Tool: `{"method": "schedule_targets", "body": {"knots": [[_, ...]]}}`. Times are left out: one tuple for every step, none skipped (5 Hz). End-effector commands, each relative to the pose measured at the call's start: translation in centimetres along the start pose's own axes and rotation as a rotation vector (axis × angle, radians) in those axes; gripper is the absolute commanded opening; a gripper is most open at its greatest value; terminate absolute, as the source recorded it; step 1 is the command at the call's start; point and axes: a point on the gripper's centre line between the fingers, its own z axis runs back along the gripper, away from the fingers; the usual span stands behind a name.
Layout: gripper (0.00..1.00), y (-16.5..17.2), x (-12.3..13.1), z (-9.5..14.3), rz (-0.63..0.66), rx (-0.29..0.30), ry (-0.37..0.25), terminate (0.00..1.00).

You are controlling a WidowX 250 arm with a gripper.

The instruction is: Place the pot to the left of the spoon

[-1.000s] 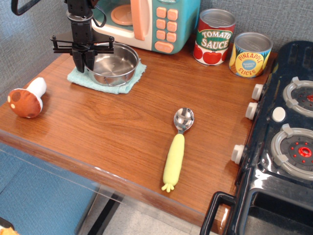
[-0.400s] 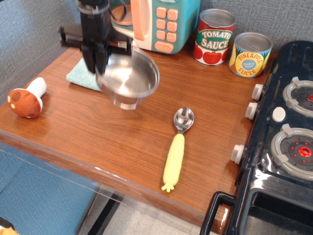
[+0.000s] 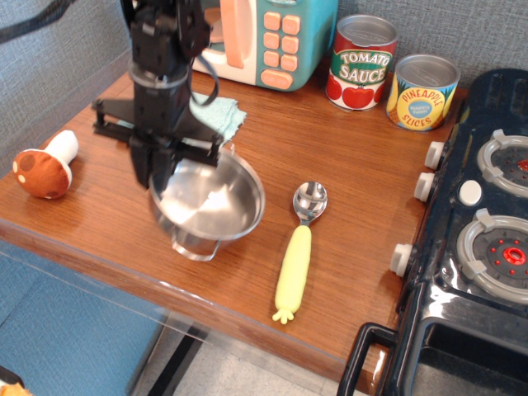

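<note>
Steel pot (image 3: 213, 202) hangs tilted in the pincer (image 3: 159, 177), fingers clamped on its left rim, base angled toward the counter (image 3: 355, 206) edge. Whether the base touches the wood: cannot tell. Spoon (image 3: 299, 247) lies flat to the right of the pincer, just beside the pot but apart from it, yellow handle pointing at the front edge. Teal cloth (image 3: 221, 113) behind the pincer, partly hidden by the arm. Toy mushroom (image 3: 45, 165) off to its left. Tomato sauce can (image 3: 360, 63) and pineapple can (image 3: 421, 91) far right rear.
</note>
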Motion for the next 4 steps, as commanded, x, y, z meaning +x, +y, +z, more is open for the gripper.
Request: {"method": "schedule_targets", "body": {"knots": [[0.0,2.3,-2.2,-0.7,0.029,0.025,-0.008,0.0],[1.0,2.3,-1.8,-0.7,0.011,0.023,-0.013,0.0],[1.0,1.9,-0.8,0.5,-0.067,0.025,-0.094,0.0],[1.0,1.1,-0.2,1.8,-0.165,0.024,-0.147,0.0]]}}
